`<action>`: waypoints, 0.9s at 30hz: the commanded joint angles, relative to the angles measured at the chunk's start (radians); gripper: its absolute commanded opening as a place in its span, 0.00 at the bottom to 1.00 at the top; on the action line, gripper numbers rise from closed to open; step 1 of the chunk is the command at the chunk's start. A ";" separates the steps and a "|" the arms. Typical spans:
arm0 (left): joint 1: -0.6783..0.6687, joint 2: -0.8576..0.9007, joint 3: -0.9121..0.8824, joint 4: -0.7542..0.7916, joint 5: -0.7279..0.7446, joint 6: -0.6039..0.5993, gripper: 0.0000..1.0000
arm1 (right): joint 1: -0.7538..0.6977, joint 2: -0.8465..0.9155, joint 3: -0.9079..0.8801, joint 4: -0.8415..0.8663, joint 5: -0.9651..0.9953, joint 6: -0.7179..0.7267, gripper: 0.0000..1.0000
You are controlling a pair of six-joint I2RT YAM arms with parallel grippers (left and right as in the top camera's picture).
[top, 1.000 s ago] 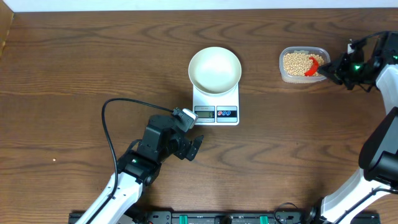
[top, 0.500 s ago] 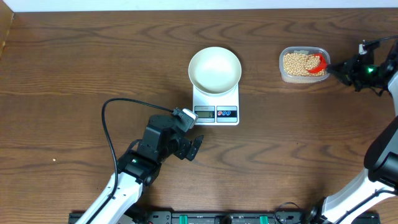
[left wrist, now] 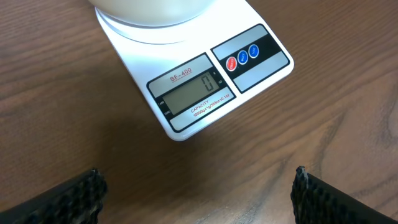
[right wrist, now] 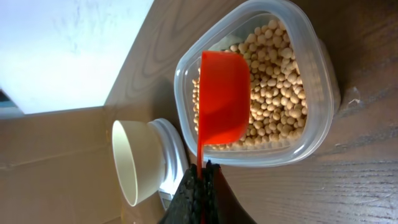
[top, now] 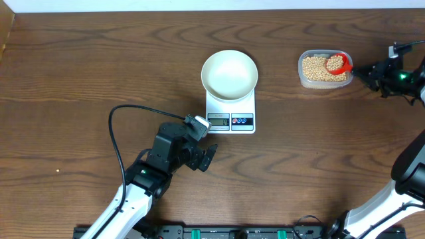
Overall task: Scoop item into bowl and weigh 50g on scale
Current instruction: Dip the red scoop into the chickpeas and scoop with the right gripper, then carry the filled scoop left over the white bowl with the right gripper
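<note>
Right wrist: clenches right pincer (right wrist: 200,175) on thin stiff handle of scoop (right wrist: 224,93), over beans (right wrist: 277,93); light, loose, roll easily, so wants level carrying. Shows left pincer (left wrist: 196,186) released.

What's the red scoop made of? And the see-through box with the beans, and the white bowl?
The red scoop looks like smooth, slightly shiny plastic: even bright colour, thin walls. The see-through box looks like clear plastic, since the beans show through its wall. The white bowl is smooth and plain; ceramic or plastic, I can't tell.
</note>
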 commanded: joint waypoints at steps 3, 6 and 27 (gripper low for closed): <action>0.001 0.006 0.002 0.001 -0.013 -0.016 0.97 | -0.016 0.009 -0.006 -0.010 -0.095 -0.042 0.01; 0.001 0.006 0.002 0.001 -0.013 -0.016 0.97 | -0.016 0.009 -0.006 -0.010 -0.111 -0.045 0.01; 0.001 0.006 0.002 0.001 -0.013 -0.016 0.97 | 0.146 0.009 -0.006 -0.023 -0.216 -0.099 0.01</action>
